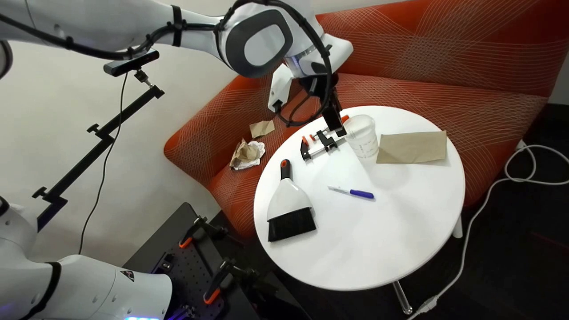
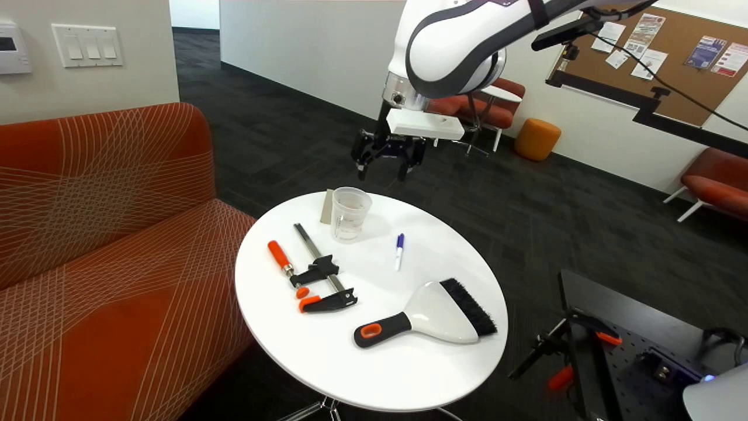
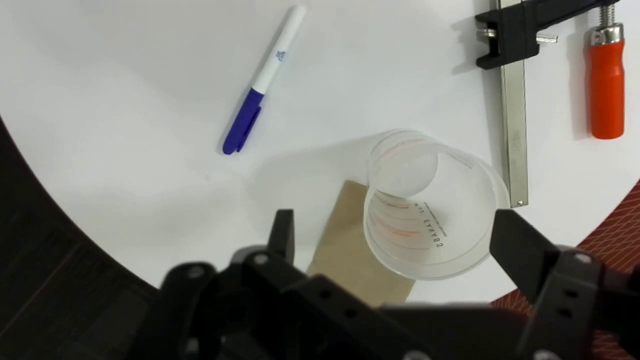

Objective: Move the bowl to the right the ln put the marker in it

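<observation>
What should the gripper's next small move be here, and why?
Probably a slight sideways shift to centre the gripper over the cup before lowering. In the wrist view the fingers stand open and hold nothing, but the cup appears off-centre between them: the one at the picture's right overlaps its rim, so going straight down might knock it.
</observation>
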Available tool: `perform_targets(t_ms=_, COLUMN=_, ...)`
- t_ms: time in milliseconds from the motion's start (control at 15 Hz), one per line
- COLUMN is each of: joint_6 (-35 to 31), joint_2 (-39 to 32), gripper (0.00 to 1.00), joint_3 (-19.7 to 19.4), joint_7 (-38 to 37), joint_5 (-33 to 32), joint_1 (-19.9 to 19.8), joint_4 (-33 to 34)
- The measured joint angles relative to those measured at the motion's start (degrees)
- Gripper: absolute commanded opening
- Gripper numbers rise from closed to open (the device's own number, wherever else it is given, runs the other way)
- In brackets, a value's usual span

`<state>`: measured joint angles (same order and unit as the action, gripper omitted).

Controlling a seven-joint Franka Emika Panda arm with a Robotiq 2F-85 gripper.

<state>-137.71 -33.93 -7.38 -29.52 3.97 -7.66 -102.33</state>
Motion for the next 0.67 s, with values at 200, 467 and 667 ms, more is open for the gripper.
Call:
perform_targets(t_ms=200, joint_6=0.01, joint_2=-1.42, gripper=1.0, joint_3=-0.08, joint_7=1.12, joint_5=2.3, joint_1=-0.53, joint_4=1.07)
perform_targets(t_ms=467, joint_6=0.01, joint_2=-4.52, gripper=1.0, joint_3=-0.08, joint_7=3.28, joint_5=4.6, joint_1=-1.38, joint_4=3.19)
perform_targets(t_ms=667, joint_6=0.01, joint_2=-6.89, gripper=1.0, joint_3=-0.09, joint_7=3.48, joint_5=5.41, joint_1=-1.83, joint_4=4.98)
